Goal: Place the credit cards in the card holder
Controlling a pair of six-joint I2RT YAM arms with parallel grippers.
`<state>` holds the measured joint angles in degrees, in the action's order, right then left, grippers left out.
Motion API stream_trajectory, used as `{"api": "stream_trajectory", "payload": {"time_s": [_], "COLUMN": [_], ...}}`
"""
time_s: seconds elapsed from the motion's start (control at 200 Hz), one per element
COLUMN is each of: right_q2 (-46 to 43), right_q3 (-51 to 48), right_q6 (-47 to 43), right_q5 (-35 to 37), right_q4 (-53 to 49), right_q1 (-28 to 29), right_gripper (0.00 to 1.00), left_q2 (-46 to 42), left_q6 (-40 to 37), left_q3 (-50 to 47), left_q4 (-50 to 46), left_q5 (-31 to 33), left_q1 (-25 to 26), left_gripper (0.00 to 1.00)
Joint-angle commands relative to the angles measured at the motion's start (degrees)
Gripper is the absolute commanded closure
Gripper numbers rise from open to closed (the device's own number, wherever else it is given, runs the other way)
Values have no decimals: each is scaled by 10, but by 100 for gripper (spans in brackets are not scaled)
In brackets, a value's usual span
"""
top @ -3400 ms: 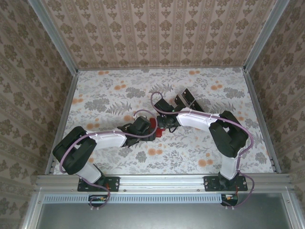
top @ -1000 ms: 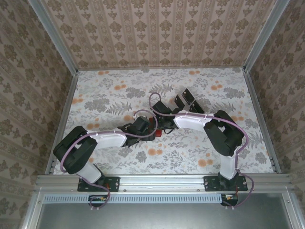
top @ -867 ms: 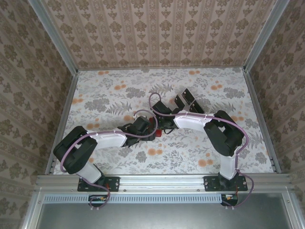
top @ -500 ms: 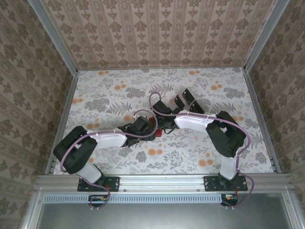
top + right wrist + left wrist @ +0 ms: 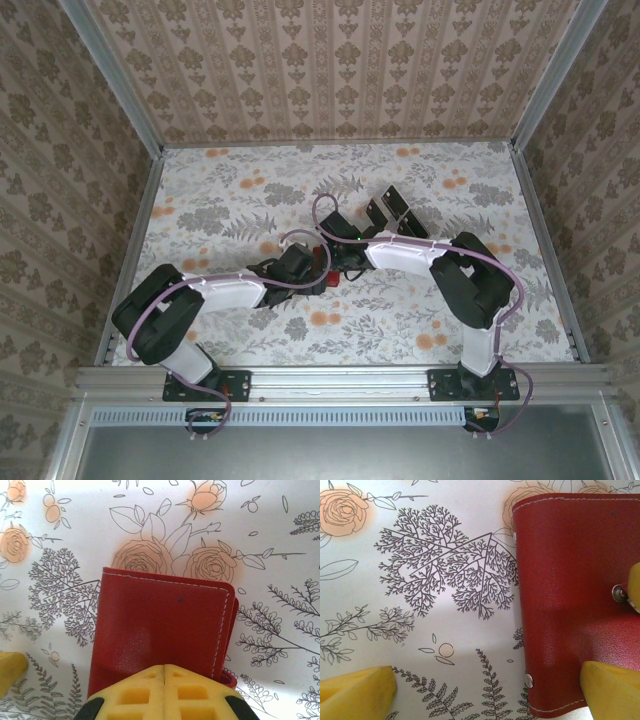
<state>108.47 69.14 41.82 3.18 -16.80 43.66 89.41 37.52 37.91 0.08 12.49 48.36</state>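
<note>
Right arm's elbow has drawn slightly inward since a few seconds back; little else shifts. The red card holder (image 5: 160,630) lies folded shut and flat on the counter (image 5: 75,530), its contents hidden and its snap (image 5: 619,593) on a side edge. The left end effector (image 5: 482,692) gapes wide, gripping nothing, one fingertip at the holder's corner. The right end effector (image 5: 165,690) is pinched closed over its middle. Black cards (image 5: 392,207) lie apart, beyond.

No legible text, label, brand, number or sign.
- Red wallet (image 5: 565,580): plain face, white stitching, metal snap, no lettering.
- Bench (image 5: 420,645): flower and fern print, no words.
- Black cards (image 5: 397,208): too small to read any marking.
- Wall (image 5: 330,70): patterned paper, no writing.
</note>
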Motion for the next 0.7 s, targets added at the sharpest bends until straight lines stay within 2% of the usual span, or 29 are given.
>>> {"api": "stream_trajectory", "payload": {"time_s": [0.0, 0.695], "right_q2": [23, 8], "right_q3": [4, -2], "right_q6": [3, 16], "right_q5": [-20, 1], "right_q4": [1, 31], "right_q1": [7, 13], "right_gripper": [100, 100], "left_q2": [38, 38], "left_q6": [10, 11], "left_q3": [-17, -21], "left_q4": [9, 13], "left_q5": [-25, -28], "left_q1": [-6, -6], "left_gripper": [3, 3]}}
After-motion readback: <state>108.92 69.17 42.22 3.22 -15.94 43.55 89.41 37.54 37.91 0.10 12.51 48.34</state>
